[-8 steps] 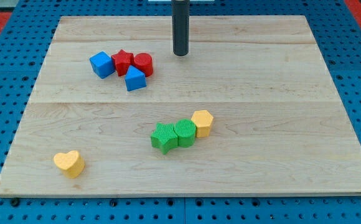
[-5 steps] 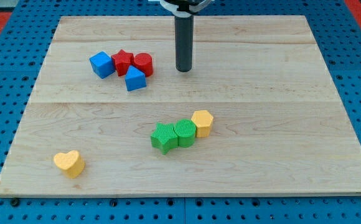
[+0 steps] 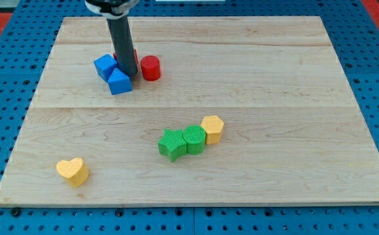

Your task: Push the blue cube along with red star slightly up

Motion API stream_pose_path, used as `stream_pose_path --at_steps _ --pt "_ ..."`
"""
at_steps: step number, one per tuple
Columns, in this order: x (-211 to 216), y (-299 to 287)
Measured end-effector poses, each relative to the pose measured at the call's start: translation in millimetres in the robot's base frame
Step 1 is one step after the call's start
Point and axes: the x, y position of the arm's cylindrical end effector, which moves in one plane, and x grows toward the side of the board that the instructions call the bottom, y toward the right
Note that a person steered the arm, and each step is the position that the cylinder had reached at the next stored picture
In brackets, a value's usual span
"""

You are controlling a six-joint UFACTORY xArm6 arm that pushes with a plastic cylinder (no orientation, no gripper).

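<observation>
No claw on this rig, so nothing held. My tip sits just right of the blue cube, hiding most of the red star. Setup step imo; next needs tip below both, then push up.

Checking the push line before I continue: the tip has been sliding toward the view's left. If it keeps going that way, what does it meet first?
Probably the blue triangle. My tip sits right beside it, with the second blue block just beyond; the rod mostly hides the red star, so contact there is unclear.
</observation>
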Motion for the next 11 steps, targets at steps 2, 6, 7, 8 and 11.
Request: stream_pose_path --at_steps 2,6,7,8,11 --pt "-4 67" --pt "19 84" --pt "27 48" --pt "42 13" --pt "76 -60"
